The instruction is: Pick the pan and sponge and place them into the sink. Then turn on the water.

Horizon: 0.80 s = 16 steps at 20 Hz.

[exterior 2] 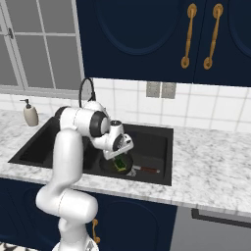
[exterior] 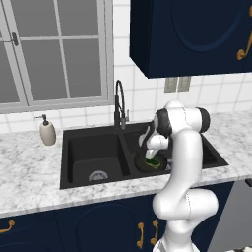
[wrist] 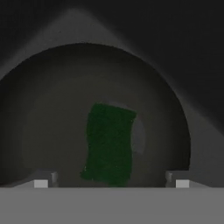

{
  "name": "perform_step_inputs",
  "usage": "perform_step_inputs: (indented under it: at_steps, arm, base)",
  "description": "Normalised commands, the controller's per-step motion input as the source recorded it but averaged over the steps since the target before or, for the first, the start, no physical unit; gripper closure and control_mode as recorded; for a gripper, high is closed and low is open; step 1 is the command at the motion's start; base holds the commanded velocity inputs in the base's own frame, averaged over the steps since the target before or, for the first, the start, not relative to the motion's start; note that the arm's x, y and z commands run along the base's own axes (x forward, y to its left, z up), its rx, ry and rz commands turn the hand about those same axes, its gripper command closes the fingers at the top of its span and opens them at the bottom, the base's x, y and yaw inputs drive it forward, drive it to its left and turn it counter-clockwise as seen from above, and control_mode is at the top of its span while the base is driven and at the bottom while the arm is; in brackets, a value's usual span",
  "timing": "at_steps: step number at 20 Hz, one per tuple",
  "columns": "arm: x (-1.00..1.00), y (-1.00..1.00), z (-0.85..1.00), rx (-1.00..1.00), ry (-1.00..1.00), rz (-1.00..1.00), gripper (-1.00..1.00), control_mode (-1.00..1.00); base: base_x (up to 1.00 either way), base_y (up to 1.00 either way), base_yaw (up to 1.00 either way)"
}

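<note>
Sponge (wrist: 109,144) lies in pan (wrist: 52,109) at frame centre, jaws wide above it; next, faucet (exterior: 119,106) needs turning on.

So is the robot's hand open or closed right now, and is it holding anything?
Gripper: open, holding nothing; the sponge lies loose in the pan below it.

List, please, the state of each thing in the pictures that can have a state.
gripper: open, holding nothing, just above the sponge.
sponge: released, lying in the pan, green side up.
pan: lying in the right basin of the sink, handle toward the right.
sink: left basin holds nothing.
faucet: off, no stream visible.
wall cabinet doors: closed.
soap dispenser: upright on the counter, left of the sink.
</note>
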Motion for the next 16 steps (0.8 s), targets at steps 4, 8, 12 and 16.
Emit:
perform_step_inputs:
  at_steps: [4,8,12,16]
  arm:
    - [-0.34,-0.01,1.00,0.11,-0.01,-0.05,-1.00,-1.00]
    - [-0.39,-0.11,1.00,0.07,0.00,-0.17,-1.00,-1.00]
    - [-0.04,-0.14,0.38,0.00,0.02,-0.13,-1.00,-1.00]
    - [0.00,-0.07,0.00,0.00,0.00,0.00,-1.00,-1.00]
  base:
    - [0.00,0.00,0.00]
    - [0.00,0.00,0.00]
    - [0.00,0.00,0.00]
    - [0.00,0.00,0.00]
